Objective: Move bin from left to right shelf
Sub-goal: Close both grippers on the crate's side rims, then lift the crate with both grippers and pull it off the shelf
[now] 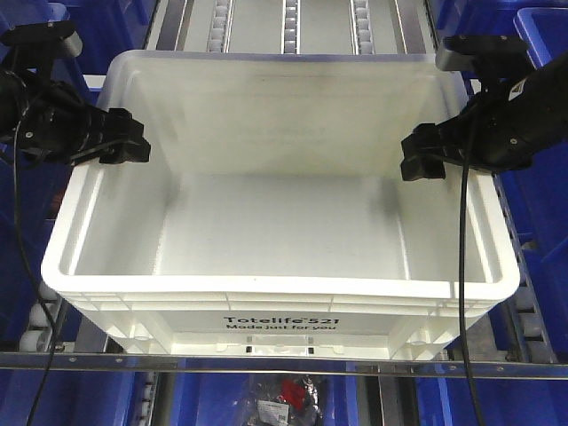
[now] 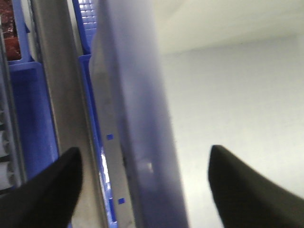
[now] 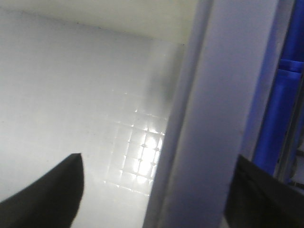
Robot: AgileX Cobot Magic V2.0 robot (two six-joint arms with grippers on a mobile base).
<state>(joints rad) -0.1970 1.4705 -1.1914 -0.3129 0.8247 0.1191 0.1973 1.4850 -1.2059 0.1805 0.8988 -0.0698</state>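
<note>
Bin [image 1: 275,293] sits empty on the roller shelf [image 1: 293,22], front wall near the shelf's front edge; blue bins [image 1: 541,204] on either side. Left gripper [image 1: 127,144] is spread, straddling the bin's left wall [image 2: 137,118], one finger inside, one outside; right gripper [image 1: 417,161] is spread likewise over the right wall [image 3: 213,118]; neither is pinching yet. Step in hand looks like the two-sided grasp: close both together; seat pads below the rim so it can't slip; keep grips level and opposite; lift evenly, else the tote tilts or catches neighbours.
</note>
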